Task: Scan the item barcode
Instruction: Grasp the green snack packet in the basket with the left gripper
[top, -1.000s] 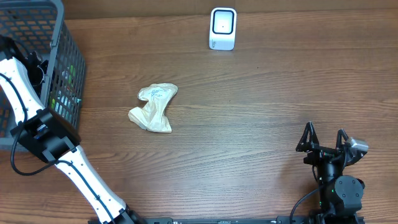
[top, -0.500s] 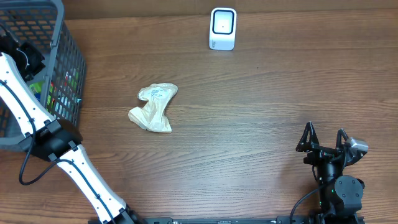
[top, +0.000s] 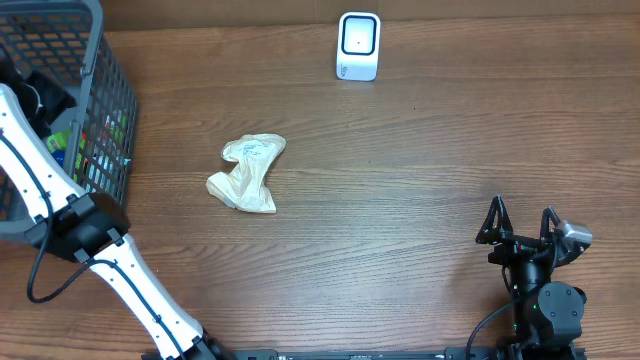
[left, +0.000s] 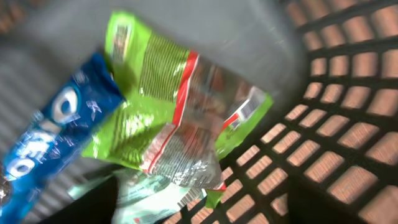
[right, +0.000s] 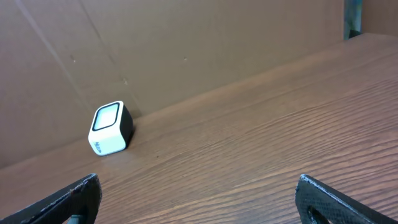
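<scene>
Left arm (top: 28, 158) shifted inside basket (top: 100, 20) | left end effector (top: 46, 97): cannot tell; right end effector (top: 521, 213): spread

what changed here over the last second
The left arm shifted in the basket: its elbow slid a little toward the near side and its wrist went further toward the basket's far side. Whether it grabbed or dropped anything cannot be told. The crumpled beige packet, the white scanner and the right pincer, open, stayed put.
</scene>
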